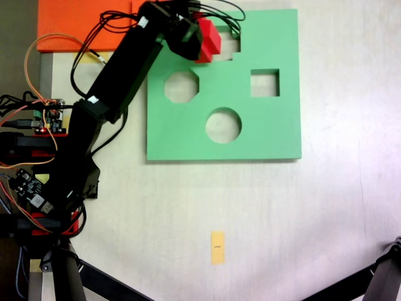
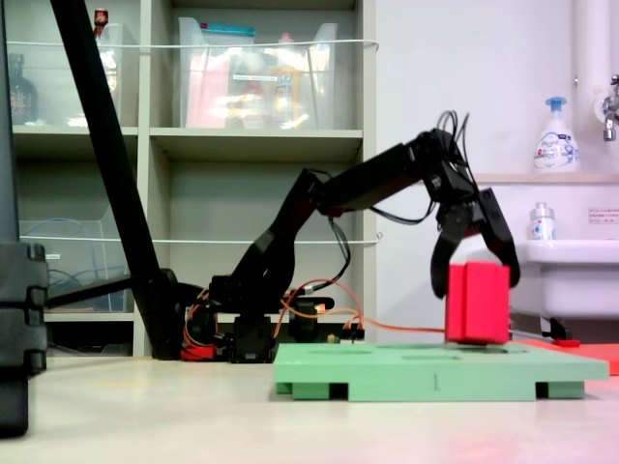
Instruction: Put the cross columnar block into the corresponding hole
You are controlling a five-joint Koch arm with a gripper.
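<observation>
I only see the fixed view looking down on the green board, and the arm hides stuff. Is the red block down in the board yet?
Observer: Not yet. In a fixed view the block stands upright. Its bottom is about level with the top of the board, so nearly all of it sticks up.
Operator: Is the gripper holding it?
Observer: Yes. The gripper reaches down from above with one finger on each side of the block, shut on it.
</observation>
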